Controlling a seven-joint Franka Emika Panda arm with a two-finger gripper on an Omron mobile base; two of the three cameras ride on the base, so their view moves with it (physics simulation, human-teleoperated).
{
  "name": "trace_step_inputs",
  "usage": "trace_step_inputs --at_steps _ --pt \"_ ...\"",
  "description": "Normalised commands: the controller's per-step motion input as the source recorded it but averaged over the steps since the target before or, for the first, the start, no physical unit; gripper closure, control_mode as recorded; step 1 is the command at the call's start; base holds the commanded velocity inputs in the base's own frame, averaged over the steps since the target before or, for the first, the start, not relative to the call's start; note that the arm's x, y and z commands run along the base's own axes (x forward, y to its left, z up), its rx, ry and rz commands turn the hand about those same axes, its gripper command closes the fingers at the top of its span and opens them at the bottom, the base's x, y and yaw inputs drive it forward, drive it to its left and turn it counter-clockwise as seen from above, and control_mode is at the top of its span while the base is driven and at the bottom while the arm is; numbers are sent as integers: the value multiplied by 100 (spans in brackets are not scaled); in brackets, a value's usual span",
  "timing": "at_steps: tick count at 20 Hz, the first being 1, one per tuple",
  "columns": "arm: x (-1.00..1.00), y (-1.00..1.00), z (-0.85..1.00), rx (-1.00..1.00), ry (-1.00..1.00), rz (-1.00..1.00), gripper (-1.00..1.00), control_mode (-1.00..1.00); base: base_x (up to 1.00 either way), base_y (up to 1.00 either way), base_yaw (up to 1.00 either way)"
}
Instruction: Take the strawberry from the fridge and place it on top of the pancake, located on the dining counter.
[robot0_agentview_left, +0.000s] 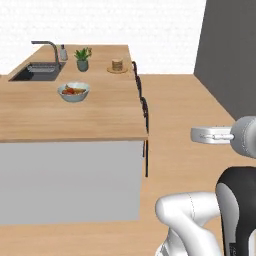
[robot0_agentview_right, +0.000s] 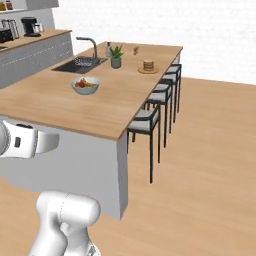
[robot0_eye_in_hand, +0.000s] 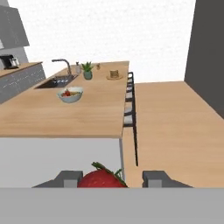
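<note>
Red strawberry (robot0_eye_in_hand: 101, 179) sits between the gripper (robot0_eye_in_hand: 111, 178) fingertips, apparently grasped across its body, green stalk up. Likely light, soft, easily bruised; best held gently across the widest flesh, clear of the stalk. Pancake (robot0_eye_in_hand: 114, 74) waits far off on the dining counter (robot0_eye_in_hand: 65, 113), beyond the white bowl (robot0_eye_in_hand: 70, 95).

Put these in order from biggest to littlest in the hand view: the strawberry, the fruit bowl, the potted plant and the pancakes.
1. The strawberry looks biggest, but only because it sits right at the camera.
2. The fruit bowl.
3. The potted plant.
4. The pancakes, about the plant's size, so those two are a close call.
</note>
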Motion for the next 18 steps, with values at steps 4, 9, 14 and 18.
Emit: trace_step_inputs --at_steps 4,9,14,18 --pt "0 0 0 0 0 0 100 100 82 -100 23" --pt "0 0 0 0 0 0 100 100 85 -100 25" --pt "0 0 0 0 0 0 100 100 87 -100 31" --pt "0 0 0 0 0 0 100 100 87 -100 40"
